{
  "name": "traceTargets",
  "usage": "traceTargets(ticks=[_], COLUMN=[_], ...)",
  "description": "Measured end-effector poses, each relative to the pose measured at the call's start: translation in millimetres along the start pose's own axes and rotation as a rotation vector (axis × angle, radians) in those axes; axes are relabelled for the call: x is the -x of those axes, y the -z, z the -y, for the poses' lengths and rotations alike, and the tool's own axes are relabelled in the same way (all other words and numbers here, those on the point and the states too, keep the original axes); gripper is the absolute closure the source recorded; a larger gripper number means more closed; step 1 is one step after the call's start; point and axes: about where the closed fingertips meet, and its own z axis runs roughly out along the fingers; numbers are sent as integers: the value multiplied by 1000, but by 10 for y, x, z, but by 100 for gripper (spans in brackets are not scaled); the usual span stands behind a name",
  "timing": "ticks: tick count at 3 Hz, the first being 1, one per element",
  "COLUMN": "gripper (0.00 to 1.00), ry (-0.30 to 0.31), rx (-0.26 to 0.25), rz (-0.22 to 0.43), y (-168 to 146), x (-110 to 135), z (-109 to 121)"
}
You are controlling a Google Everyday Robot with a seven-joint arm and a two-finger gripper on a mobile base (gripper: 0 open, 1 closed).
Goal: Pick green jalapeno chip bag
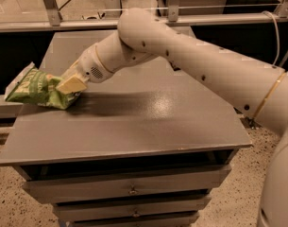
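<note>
The light is warm and moderate, falling from above. My arm [190, 56] catches it along its upper side and darkens underneath. It throws a broad, soft shadow across the counter [134, 131] in the middle of the frame. The shadow runs left to my gripper [70, 85], which sits at centre left against the green jalapeno chip bag [37, 86]. A pale sheen glints on the counter just right of centre. The upper right corner is dark, and the drawer fronts [129, 183] at the bottom lie in dim shade.
</note>
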Motion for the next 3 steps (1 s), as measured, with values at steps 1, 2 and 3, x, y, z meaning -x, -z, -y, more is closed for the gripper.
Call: traceTargets(ticks=[1,2,3], gripper=[100,100,100], ry=[12,31,18], rx=[-22,-50,-61], rz=[40,87,130], y=[319,826,1349], x=[190,388,405], z=[45,64,47])
